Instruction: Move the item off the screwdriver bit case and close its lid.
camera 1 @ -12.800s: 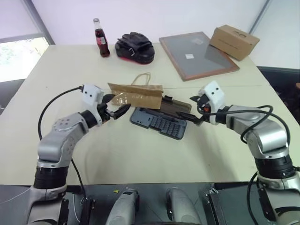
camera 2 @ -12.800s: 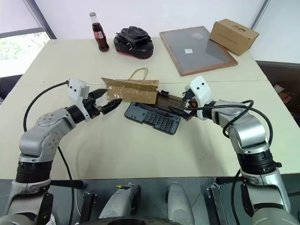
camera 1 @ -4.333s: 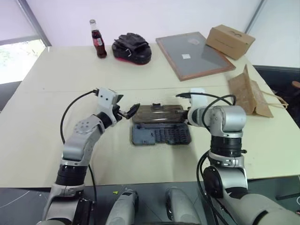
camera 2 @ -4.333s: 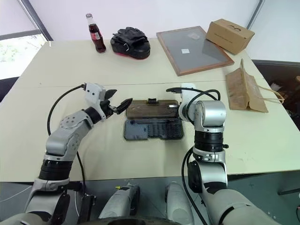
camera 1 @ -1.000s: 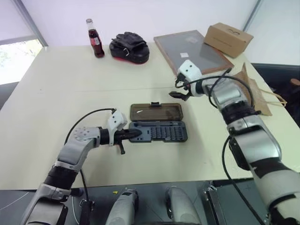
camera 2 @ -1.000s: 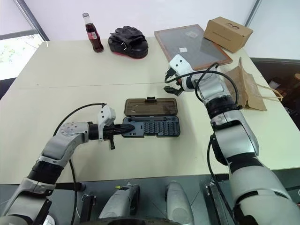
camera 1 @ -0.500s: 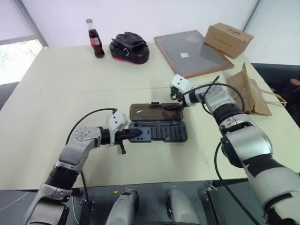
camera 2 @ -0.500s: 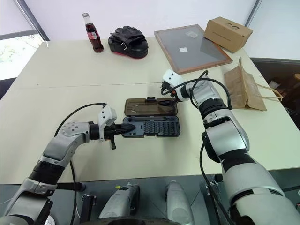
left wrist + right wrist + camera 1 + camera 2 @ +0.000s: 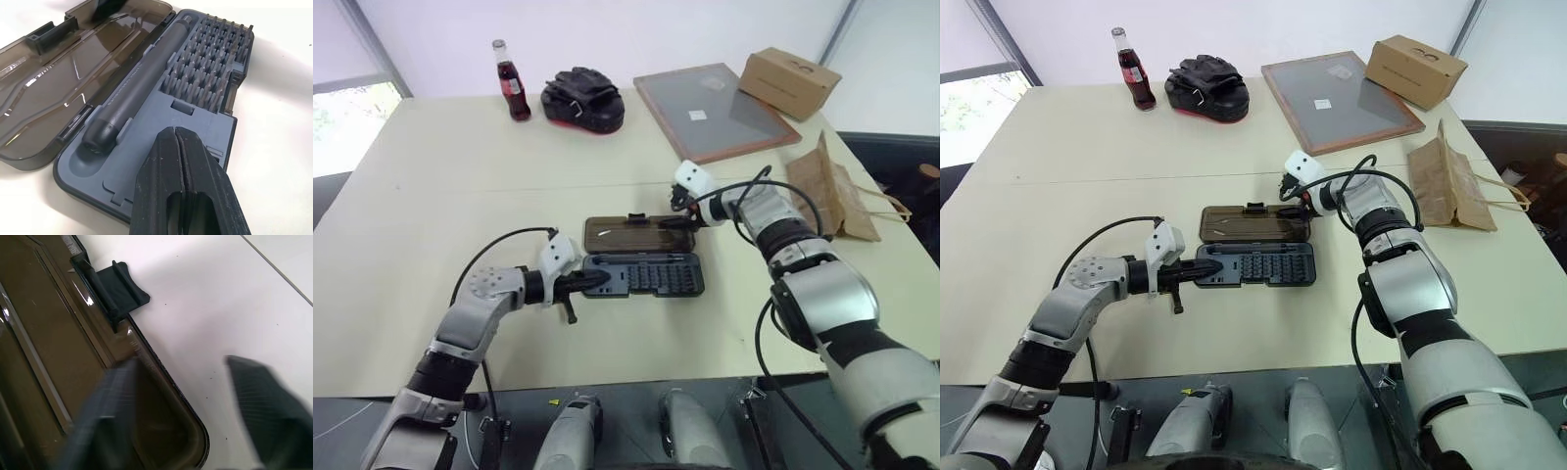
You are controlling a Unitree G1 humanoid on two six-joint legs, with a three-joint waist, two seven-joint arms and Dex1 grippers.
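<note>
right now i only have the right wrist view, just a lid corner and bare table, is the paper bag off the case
Observer: Yes. The paper bag lies near the right edge of the table, well clear of the case.
Operator: whats the left arm doing
Observer: The left gripper is shut, its tip over the left end of the case's base.
Operator: anything loose in the base
Observer: The grey driver lies seated in its groove beside the rows of bits.

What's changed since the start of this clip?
The paper bag is off the screwdriver bit case, lying at the table's right edge. The left gripper, shut, presses the case; the right gripper straddles the open lid's corner. Bottle, board and cardboard box unchanged.
</note>
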